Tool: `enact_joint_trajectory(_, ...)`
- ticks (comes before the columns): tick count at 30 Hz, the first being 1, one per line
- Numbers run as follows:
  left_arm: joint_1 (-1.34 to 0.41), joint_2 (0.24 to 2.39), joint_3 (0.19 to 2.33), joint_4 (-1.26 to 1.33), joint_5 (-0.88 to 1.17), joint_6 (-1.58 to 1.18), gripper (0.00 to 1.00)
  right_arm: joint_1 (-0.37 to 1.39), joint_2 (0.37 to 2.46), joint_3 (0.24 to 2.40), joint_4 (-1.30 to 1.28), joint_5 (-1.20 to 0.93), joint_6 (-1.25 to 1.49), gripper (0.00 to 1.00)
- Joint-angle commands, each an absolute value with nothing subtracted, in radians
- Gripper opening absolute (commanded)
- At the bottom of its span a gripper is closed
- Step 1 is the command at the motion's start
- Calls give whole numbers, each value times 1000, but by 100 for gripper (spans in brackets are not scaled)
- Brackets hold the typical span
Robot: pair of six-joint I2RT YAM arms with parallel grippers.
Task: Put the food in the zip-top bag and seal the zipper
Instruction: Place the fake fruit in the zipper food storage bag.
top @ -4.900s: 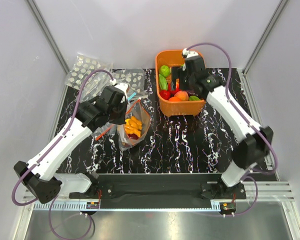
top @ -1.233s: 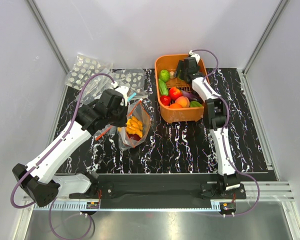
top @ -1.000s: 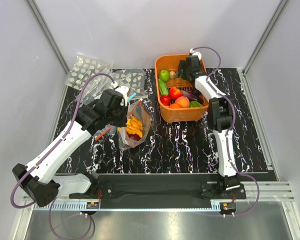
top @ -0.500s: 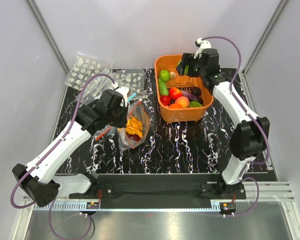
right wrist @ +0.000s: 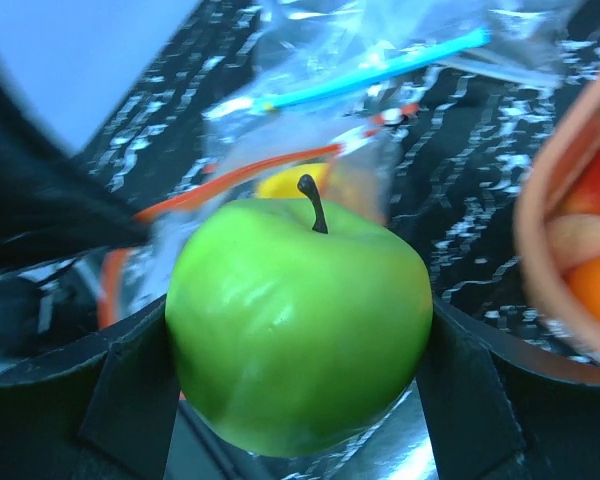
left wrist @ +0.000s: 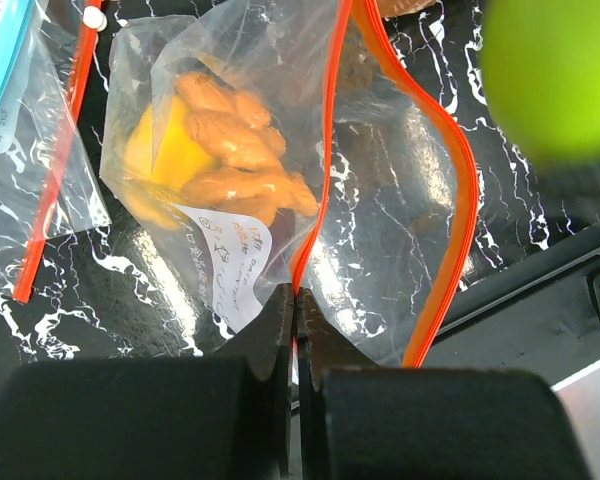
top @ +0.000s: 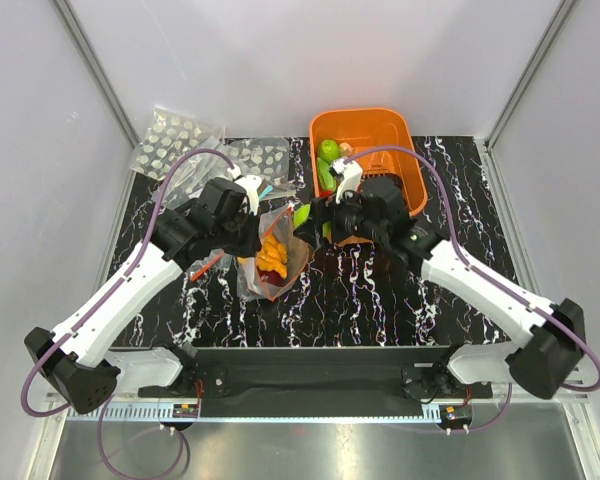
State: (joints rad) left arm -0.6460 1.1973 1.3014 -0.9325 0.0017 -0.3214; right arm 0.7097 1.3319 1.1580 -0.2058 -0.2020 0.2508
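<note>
The clear zip-top bag (top: 277,262) lies left of centre and holds orange pieces (left wrist: 235,150) and a yellow pepper (left wrist: 168,160). My left gripper (left wrist: 298,297) is shut on one side of its red-orange zipper (left wrist: 325,130); the other side (left wrist: 455,190) bows out, so the mouth is open. My right gripper (right wrist: 300,345) is shut on a green apple (right wrist: 300,330). It holds the apple (top: 302,215) just above the right edge of the bag's mouth. The apple also shows blurred in the left wrist view (left wrist: 555,75).
The orange basket (top: 365,122) stands at the back, with green food (top: 327,152) at its left side; my right arm covers the rest. White-dotted bags (top: 175,135) lie at the back left. A blue-stripped bag (left wrist: 5,60) and another red-stripped bag (left wrist: 55,170) lie beside the open bag.
My right gripper has left the basket with the green apple and swung left to the bag's mouth. My left gripper has kept its hold on the zipper.
</note>
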Motion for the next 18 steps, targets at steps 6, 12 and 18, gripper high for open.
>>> enact_joint_trajectory(6,-641,1178,1321,-877,49,-316,0,874,1287,1124,-127,-137,360,47)
enact_joint_trajectory(12,-640,1166,1336,-884,35,-316,0,928,1413,1183,-133,-62,360,47)
enact_joint_trajectory(18,-632,1149,1324,-885,25,-324,0,928,1500,1226,-156,30,370,50)
